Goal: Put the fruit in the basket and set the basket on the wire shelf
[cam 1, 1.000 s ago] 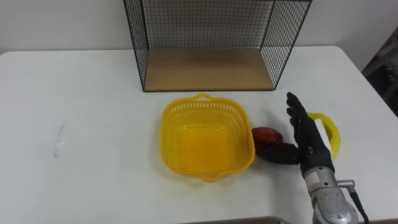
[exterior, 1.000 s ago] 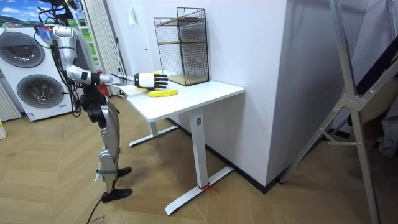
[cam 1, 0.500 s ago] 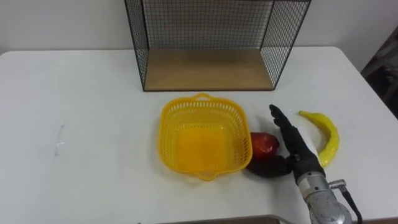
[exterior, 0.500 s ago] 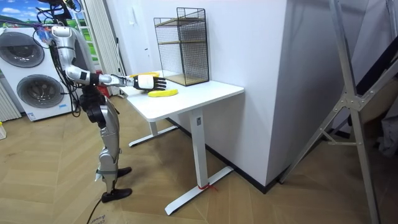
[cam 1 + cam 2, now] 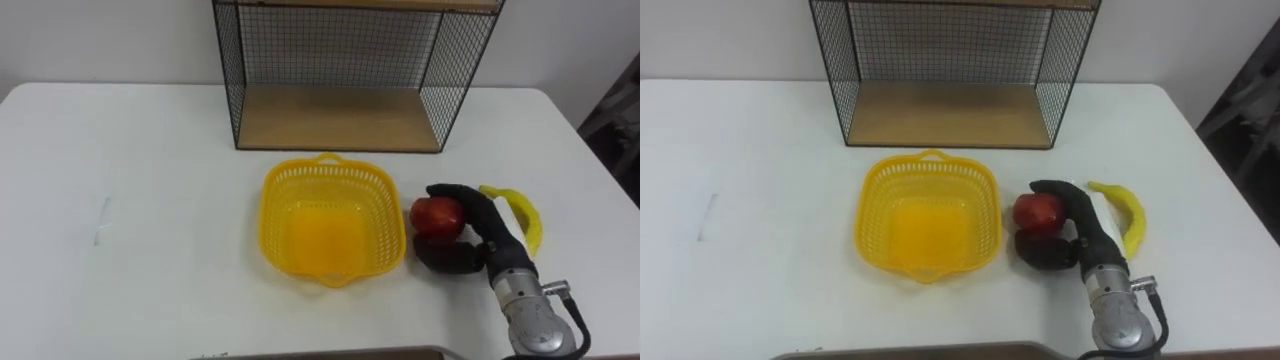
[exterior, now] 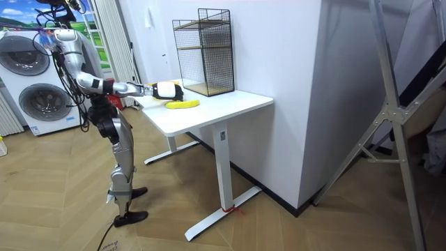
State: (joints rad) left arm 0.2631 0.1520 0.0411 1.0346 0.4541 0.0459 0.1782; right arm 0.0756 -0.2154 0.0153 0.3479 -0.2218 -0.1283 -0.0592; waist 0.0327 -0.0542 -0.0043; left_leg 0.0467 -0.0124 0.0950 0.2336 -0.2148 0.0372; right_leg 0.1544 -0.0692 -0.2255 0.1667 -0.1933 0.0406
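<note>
Perforated plastic basket [image 5: 332,222], wood-floored wire shelf [image 5: 340,115]

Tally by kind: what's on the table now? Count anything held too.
Fruit: 2, a red apple in the still-closing right hand and a banana
Yellow basket: 1
Wire shelf: 1
Dark item: 1
Total: 5
</note>
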